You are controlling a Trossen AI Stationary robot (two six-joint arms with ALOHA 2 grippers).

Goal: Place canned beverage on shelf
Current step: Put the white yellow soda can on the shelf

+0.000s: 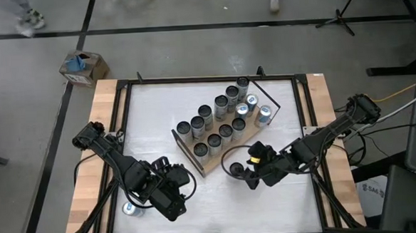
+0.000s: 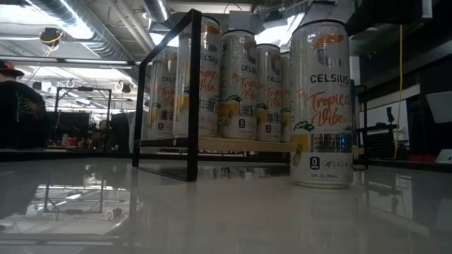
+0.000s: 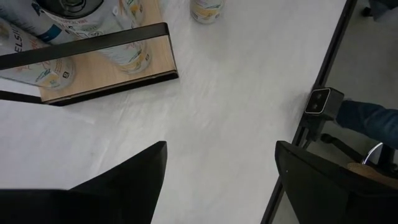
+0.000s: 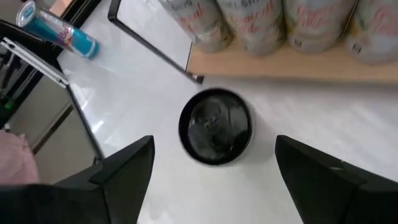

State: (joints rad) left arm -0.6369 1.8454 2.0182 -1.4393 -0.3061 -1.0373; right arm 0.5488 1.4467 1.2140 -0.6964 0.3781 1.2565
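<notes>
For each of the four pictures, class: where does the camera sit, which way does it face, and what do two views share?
High: overhead, facing down on table, shelf, both arms.
Low: table height, level across at the cans; no arm shows.
Left wrist: past open left fingers, at shelf corner.
Right wrist: past open right fingers, down on loose can.
Shared: that can also shows from overhead.

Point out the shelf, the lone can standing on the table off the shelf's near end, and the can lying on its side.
shelf (image 1: 211,158): high view, bare wood at its near end.
standing can (image 4: 215,126): right wrist view, its dark top.
lying can (image 4: 61,30): right wrist view, its blue side.
</notes>
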